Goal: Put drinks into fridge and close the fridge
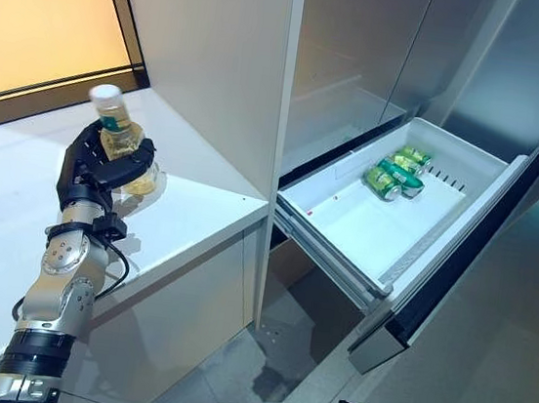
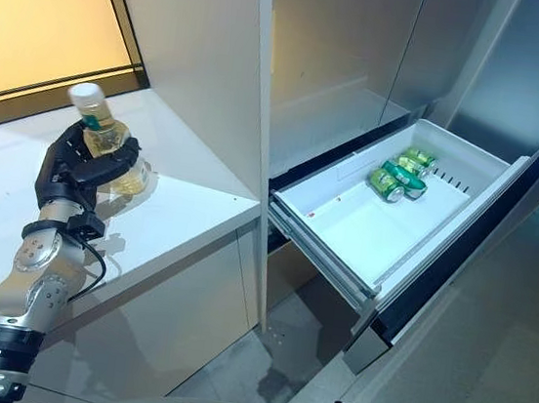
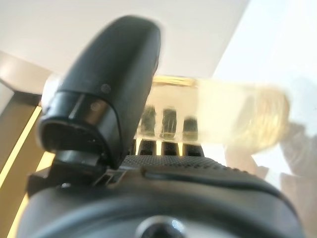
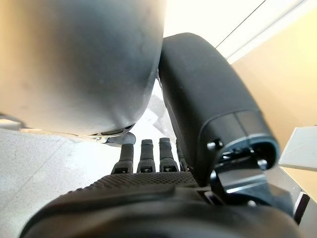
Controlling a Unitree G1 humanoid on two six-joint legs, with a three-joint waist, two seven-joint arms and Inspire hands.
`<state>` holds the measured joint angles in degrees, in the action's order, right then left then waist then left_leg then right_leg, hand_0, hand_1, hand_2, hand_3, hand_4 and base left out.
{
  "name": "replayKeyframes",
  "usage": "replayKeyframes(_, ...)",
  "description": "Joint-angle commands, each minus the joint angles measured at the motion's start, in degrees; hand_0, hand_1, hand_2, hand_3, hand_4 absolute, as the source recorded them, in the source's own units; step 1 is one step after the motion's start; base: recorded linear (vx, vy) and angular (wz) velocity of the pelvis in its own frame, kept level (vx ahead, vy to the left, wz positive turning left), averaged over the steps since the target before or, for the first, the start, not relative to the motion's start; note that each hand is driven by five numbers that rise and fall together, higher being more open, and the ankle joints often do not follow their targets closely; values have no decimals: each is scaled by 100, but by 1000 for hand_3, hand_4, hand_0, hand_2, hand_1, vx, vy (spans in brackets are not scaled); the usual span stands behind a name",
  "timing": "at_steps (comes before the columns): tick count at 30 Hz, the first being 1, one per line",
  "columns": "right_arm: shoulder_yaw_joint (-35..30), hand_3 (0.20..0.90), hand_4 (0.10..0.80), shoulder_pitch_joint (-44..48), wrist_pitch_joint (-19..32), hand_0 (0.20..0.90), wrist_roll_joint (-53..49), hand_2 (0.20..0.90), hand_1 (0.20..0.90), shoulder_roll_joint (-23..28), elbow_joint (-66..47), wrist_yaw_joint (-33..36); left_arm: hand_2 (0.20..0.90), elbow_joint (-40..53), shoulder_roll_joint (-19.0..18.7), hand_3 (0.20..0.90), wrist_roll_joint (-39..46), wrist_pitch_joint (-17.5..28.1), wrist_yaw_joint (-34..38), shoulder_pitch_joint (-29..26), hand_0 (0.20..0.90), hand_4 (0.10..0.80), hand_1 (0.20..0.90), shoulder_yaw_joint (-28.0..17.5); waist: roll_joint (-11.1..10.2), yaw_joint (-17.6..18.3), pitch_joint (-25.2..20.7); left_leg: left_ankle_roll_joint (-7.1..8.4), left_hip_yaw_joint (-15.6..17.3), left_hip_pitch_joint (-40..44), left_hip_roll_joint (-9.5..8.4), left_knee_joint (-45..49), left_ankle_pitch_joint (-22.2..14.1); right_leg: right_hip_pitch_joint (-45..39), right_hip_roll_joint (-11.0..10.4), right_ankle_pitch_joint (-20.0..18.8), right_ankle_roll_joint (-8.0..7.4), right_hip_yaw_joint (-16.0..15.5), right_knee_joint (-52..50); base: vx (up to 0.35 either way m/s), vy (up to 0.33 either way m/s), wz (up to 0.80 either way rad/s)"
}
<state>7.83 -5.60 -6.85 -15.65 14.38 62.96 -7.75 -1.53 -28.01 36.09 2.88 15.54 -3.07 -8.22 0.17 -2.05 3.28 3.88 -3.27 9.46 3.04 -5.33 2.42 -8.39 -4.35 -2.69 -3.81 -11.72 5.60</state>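
Note:
My left hand (image 1: 92, 168) is starting to close on a clear bottle (image 1: 120, 139) of yellow drink with a white cap. The bottle is slightly tilted, with the base at or just above the white counter (image 1: 200, 208). The left wrist view shows the bottle (image 3: 237, 116) lying across the fingers, with the thumb (image 3: 109, 94) in front of it. To the right, the fridge's white drawer (image 1: 346, 221) is pulled out, with green cans (image 1: 396, 173) lying at its far end. My right hand (image 4: 148, 198) is empty, with relaxed fingers.
A white side panel (image 1: 218, 58) stands between the counter and the fridge. Grey closed fridge doors (image 1: 368, 37) rise above the drawer. The drawer's dark front (image 1: 457, 274) juts out over the grey floor (image 1: 483, 385). An orange-lit window (image 1: 35, 25) runs behind the counter.

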Motion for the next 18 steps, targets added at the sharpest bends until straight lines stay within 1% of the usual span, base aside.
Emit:
replayKeyframes(1,273,900,800,80,62,900,85,900,900,50,129,-72,300,2,-349,200,-36,876,-78,-1097,300,100,300,-154,-27,117,-84,-389,43,-2,-571,33,-661,-131,284,509,-49,322,-100,0,0,0)
replayKeyframes(4,279,900,800,90,35,900,115,900,900,50,128,-79,300,-6,-336,200,-33,894,-105,-1104,300,100,300,-153,-25,118,-84,-390,45,-2,-570,33,-661,-129,285,504,-51,324,-99,0,0,0)
replayKeyframes(11,442,900,800,125,107,900,604,900,900,99,139,-75,300,13,-361,200,-43,926,-115,-1172,300,100,300,-111,-28,107,-86,-390,42,-6,-575,33,-663,-130,281,496,-58,324,-88,0,0,0)
replayKeyframes(15,619,900,800,163,154,900,1171,900,900,158,94,-138,300,62,-412,200,-26,933,-151,-1207,300,100,300,-95,-30,88,-94,-385,26,-20,-584,33,-661,-125,278,493,-63,311,-79,0,0,0)
replayKeyframes(17,884,900,800,215,237,900,1832,900,900,231,60,-235,300,150,-440,200,-7,874,-207,-1231,300,100,300,-82,-38,51,-97,-370,23,-35,-576,33,-655,-124,267,496,-65,274,-72,0,0,0)
replayKeyframes(18,962,900,800,226,250,900,1958,900,900,254,20,-238,300,185,-442,200,-7,860,-212,-1229,300,100,300,-72,-41,40,-96,-367,23,-40,-576,33,-653,-125,264,497,-65,264,-68,0,0,0)
